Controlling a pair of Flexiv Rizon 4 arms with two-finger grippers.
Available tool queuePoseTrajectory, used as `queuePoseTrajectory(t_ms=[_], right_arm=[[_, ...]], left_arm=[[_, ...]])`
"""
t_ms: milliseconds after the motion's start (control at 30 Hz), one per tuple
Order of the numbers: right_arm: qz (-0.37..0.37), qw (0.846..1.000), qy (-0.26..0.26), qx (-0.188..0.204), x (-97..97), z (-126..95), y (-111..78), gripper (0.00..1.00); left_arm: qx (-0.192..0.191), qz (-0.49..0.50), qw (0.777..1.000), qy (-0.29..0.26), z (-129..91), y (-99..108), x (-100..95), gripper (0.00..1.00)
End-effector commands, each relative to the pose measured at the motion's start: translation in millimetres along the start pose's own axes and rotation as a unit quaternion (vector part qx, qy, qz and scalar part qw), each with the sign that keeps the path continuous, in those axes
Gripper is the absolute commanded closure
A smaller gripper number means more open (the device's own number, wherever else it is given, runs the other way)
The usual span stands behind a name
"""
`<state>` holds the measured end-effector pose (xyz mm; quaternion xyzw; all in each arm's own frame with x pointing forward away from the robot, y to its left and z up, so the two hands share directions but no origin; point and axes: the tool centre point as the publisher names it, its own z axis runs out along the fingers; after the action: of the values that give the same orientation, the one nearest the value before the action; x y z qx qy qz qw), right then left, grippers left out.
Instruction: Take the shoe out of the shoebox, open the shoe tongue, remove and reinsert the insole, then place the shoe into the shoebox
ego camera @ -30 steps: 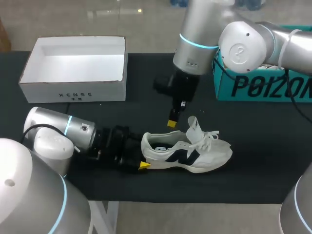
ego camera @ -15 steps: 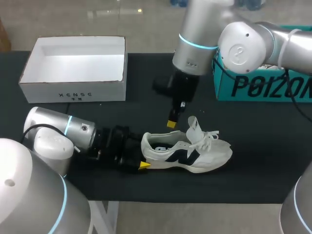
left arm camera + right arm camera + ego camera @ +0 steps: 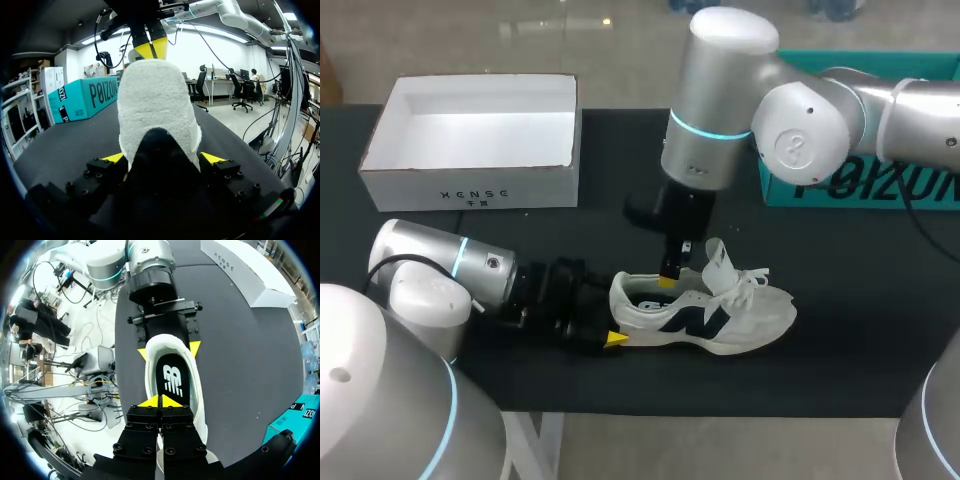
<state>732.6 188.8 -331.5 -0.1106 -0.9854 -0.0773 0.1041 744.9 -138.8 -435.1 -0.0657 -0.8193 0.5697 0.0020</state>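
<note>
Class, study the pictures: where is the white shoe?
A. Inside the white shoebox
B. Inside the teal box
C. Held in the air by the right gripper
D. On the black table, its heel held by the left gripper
D: the shoe lies on the table with the left gripper shut on its heel from both sides, while the white shoebox holds nothing.

The head camera looks down from above and behind over the whole table (image 3: 860, 340). The left wrist camera faces the sneaker (image 3: 156, 110) heel-on, very close; the right wrist camera looks down into its opening. All three share the sneaker.
</note>
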Motion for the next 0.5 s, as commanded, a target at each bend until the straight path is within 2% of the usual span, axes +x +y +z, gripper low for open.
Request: queuePoseTrajectory(t_ms=[33, 167, 500], right_arm=[[0.011, 1.0, -0.004, 0.005, 3.3, 4.6, -4.1, 1.0], [0.015, 1.0, -0.01, 0.011, 2.3, 2.7, -9.0, 1.0], [0.024, 0.999, -0.017, 0.036, -13.8, 0.8, -17.9, 1.0]], left_arm=[[-0.001, 0.0, 1.0, 0.0, 2.3, 5.2, -0.1, 1.0], [-0.001, 0.0, 1.0, 0.0, 2.3, 5.2, -0.1, 1.0], [-0.001, 0.0, 1.0, 0.0, 2.3, 5.2, -0.1, 1.0]])
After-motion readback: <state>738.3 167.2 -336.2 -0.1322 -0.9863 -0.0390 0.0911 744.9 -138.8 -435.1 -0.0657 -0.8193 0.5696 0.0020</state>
